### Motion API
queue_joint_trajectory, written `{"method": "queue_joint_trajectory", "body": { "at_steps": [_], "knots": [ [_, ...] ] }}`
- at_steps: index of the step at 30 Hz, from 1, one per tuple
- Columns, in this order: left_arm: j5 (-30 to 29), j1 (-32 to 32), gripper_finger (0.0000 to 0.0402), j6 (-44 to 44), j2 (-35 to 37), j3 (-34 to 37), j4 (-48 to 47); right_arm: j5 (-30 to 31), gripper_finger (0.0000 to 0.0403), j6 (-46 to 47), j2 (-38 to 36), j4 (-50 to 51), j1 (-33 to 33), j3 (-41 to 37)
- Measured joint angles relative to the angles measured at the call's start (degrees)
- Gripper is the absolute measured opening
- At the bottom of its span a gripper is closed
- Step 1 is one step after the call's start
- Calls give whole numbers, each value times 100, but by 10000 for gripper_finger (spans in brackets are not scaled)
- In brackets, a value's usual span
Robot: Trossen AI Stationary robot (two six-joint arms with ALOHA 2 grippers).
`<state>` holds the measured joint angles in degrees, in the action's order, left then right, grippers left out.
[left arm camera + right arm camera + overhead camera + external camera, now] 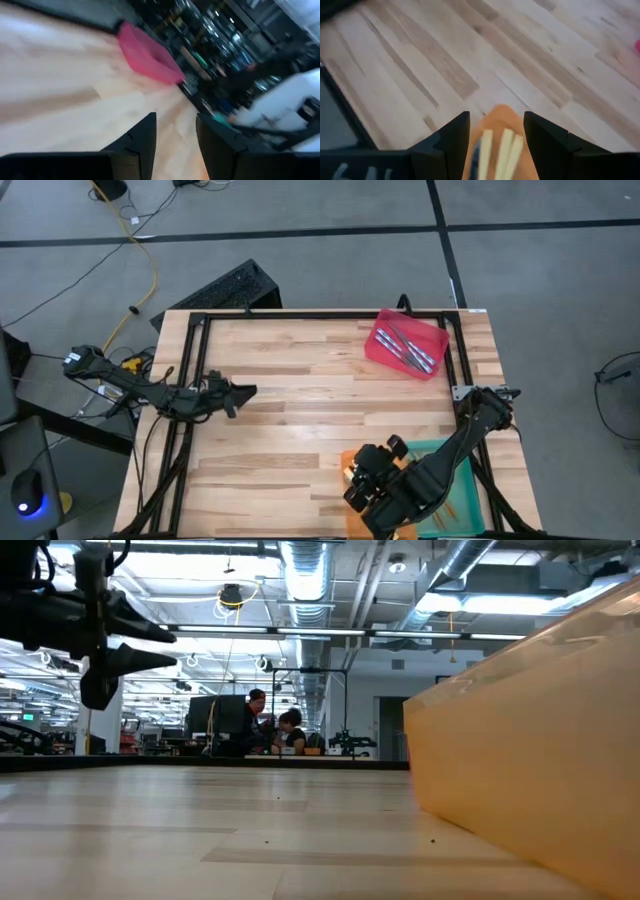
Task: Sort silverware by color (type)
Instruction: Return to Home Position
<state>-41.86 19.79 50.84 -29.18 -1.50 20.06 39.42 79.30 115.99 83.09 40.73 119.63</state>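
Observation:
Several silver utensils [408, 346] lie in a red tray [385, 350] at the table's far right. Tan wood-coloured utensils [503, 148] lie in an orange tray [496, 116] at the near edge. My right gripper [354, 482] hovers open and empty above that tray, its fingers on either side of the tan utensils in the right wrist view [495, 131]. My left gripper [248, 391] is open and empty above the table's left part. It also shows in the left wrist view [175, 134], facing the red tray [150, 56].
A teal tray [458, 472] lies at the near right, partly under my right arm. The orange tray's wall [530, 740] fills the right of the low view. Bare wood [300, 430] spans the table's middle. People sit in the room beyond [268, 730].

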Motion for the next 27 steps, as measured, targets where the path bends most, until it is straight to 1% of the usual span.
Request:
{"method": "queue_joint_trajectory", "body": {
  "at_steps": [2, 5, 7, 9, 10, 12, 14, 16, 19, 22, 25, 27],
  "knots": [
    [332, 2, 122, 234, -5, 0, -12, 287, 208, -224, -36, -170, -2, 0],
    [701, 2, 122, 450, -3, 0, -8, 908, 208, -1203, -36, -606, -88, -2],
    [858, -7, 122, 580, -3, 0, 29, 1065, 208, -1704, -93, -872, -216, -2],
    [1016, -64, 122, 423, 4, -11, 48, 1056, 208, -2283, -209, -1120, -377, -4],
    [1188, -124, 122, 260, 21, -52, 33, 1041, 208, -2581, -300, -1248, -457, -4],
    [1827, -280, 122, -274, 93, -186, 29, 902, 208, -3221, -503, -1542, -620, -4],
    [2620, -463, 122, -920, 183, -400, 34, 627, 208, -3938, -727, -1866, -802, -2],
    [3140, -651, 122, -1383, 279, -640, 35, 440, 208, -4519, -941, -2034, -964, -2],
    [3224, -930, 122, -2071, 512, -923, -156, 410, 208, -5091, -1293, -2017, -1182, -6],
    [2943, -1234, 122, -2455, 853, -987, -436, 350, 208, -5413, -1728, -2141, -1378, -223],
    [2955, -1539, 122, -2605, 1279, -984, -852, 160, 208, -5542, -2259, -2427, -1481, -773],
    [3150, -1726, 122, -2616, 1609, -981, -1146, 54, 208, -5539, -2671, -2684, -1496, -1310]
  ]
}}
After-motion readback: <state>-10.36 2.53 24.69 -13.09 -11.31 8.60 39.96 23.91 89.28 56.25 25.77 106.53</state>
